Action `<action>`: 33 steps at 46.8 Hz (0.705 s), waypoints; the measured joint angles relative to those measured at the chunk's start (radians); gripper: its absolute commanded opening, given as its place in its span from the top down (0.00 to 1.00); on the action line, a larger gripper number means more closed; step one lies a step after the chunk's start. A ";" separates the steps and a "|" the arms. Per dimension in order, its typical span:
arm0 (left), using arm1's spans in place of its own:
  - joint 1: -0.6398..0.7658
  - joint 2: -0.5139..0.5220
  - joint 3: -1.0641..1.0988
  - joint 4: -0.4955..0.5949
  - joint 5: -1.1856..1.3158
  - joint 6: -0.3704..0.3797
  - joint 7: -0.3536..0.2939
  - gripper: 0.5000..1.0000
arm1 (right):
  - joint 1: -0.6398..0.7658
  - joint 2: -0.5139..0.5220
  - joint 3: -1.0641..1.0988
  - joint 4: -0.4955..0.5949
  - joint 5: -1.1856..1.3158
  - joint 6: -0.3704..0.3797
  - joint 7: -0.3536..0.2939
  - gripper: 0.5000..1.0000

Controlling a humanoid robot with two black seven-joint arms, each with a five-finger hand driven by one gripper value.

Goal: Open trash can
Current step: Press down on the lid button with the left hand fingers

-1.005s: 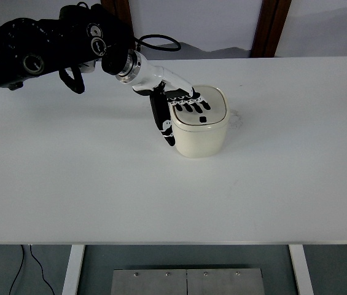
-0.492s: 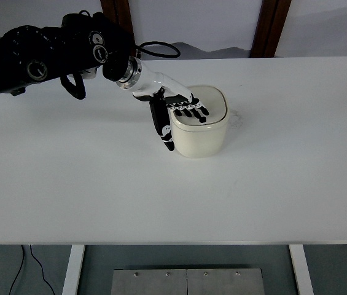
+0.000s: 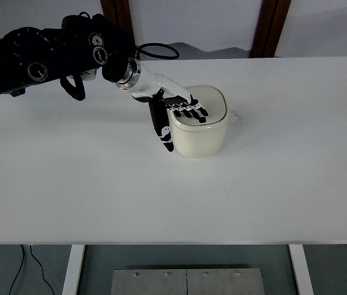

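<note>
A cream, rounded-square trash can [image 3: 201, 138] stands on the white table [image 3: 161, 196], a little behind its middle. The lid [image 3: 215, 104] is down. My left arm comes in from the upper left, and its hand [image 3: 180, 120] is at the can. The black-and-white fingers [image 3: 188, 112] lie spread flat across the lid's near left part. The thumb [image 3: 164, 132] points down along the can's left wall. The lid's small black button is hidden under the fingertips. The right arm is out of view.
A black cable [image 3: 158, 48] loops off the wrist near the table's back edge. A faint clear mark [image 3: 237, 117] lies just right of the can. Two dark wooden posts [image 3: 265, 27] stand behind the table. A metal plate [image 3: 185, 281] lies below the front edge.
The left hand has slid across the lid toward the front, and its fingertips now cover the black button seen one second ago. The can has not moved.
</note>
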 measured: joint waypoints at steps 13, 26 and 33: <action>0.000 0.000 0.000 0.000 -0.001 0.000 0.000 0.00 | 0.000 0.000 0.000 0.000 0.000 0.000 0.000 0.02; 0.001 -0.011 0.000 0.000 0.001 0.000 0.000 0.00 | 0.000 0.000 0.000 0.000 0.000 0.000 0.000 0.02; 0.009 -0.012 0.000 0.000 0.000 0.000 -0.001 0.00 | 0.000 0.000 0.000 0.000 0.000 0.000 0.000 0.02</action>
